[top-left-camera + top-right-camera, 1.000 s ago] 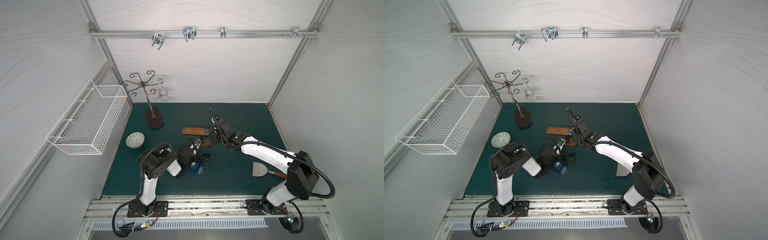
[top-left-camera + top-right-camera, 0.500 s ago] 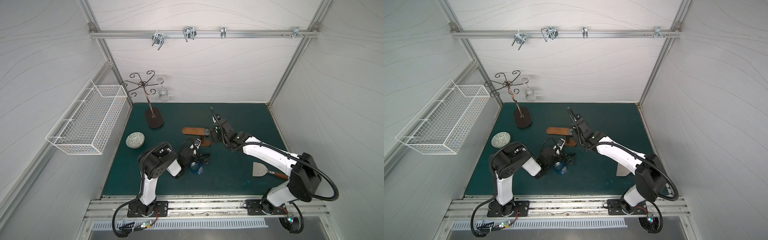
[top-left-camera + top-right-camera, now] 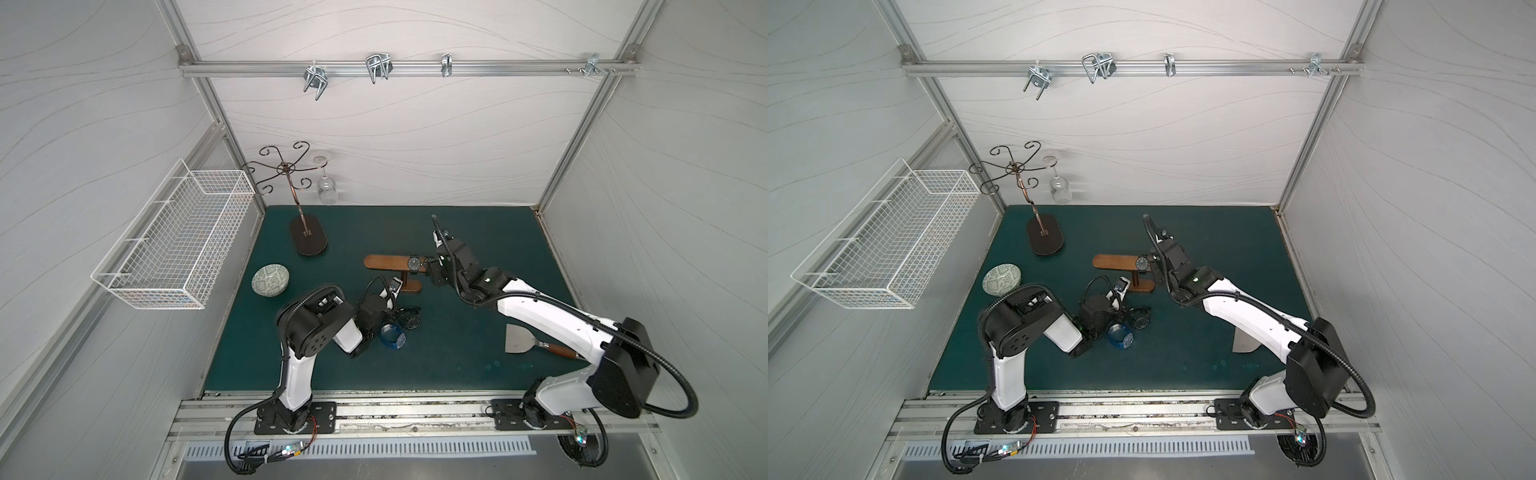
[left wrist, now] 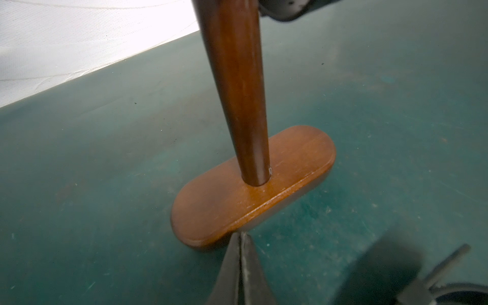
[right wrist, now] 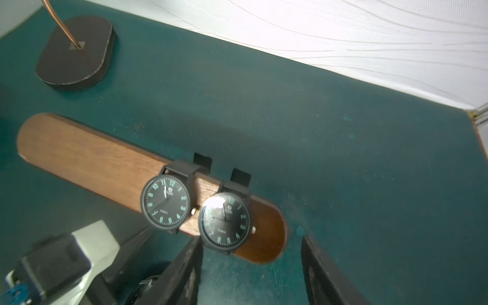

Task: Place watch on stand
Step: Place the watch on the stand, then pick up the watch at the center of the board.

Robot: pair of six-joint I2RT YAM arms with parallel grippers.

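The brown wooden stand (image 3: 386, 263) stands mid-mat, and its crossbar (image 5: 87, 155) carries two black watches side by side. One watch (image 5: 165, 206) sits nearer the bar's middle. The second watch (image 5: 225, 217) is close to the rounded end. My right gripper (image 5: 252, 239) is open just off that end, with one finger beside the second watch and nothing between the jaws. In both top views it (image 3: 432, 270) (image 3: 1156, 266) is at the bar's right end. My left gripper (image 4: 240, 235) is shut and empty, its tips against the edge of the stand's oval base (image 4: 253, 187).
A loose black watch (image 3: 409, 320) and a blue watch (image 3: 392, 336) lie beside my left wrist. A patterned bowl (image 3: 270, 280), a dark metal rack (image 3: 307, 237) holding a glass (image 3: 326, 191), a wire basket (image 3: 174, 245) and a scraper (image 3: 519, 345) surround the work area.
My right arm has shifted very slightly to the right. My left gripper and the watches on the bar stay as they were.
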